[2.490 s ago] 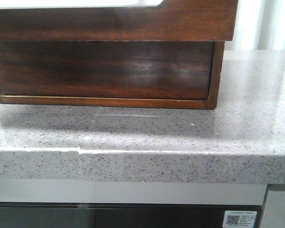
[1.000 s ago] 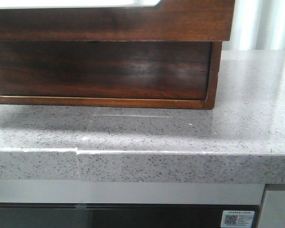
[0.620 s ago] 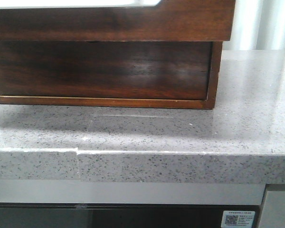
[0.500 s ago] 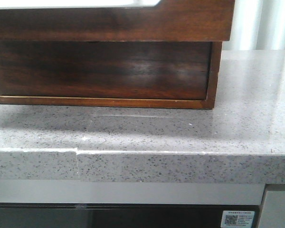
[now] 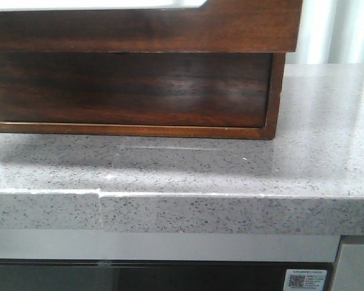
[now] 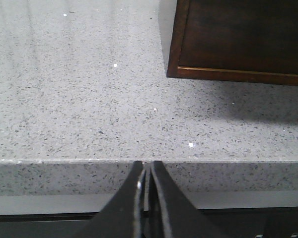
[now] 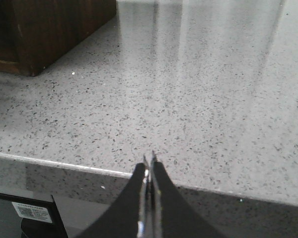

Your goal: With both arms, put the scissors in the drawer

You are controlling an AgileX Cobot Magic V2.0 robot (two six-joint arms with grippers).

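Note:
The scissors are out of view in every frame. The drawer is the dark glossy panel set into the wooden box, and it sits pushed in within the frame. Its lower corner also shows in the left wrist view as the drawer. My left gripper is shut with nothing in it, hanging just off the counter's front edge, short of the box's left corner. My right gripper is also shut and empty, at the counter edge to the right of the box. Neither gripper shows in the front view.
The box stands on a speckled grey stone counter with a thick front edge. A seam notches that edge. Below it is a dark panel with a white label. White curtains hang behind on the right.
The front view wobbles by a few pixels between frames. Box, drawer and counter stay as they were, and no gripper enters that view.

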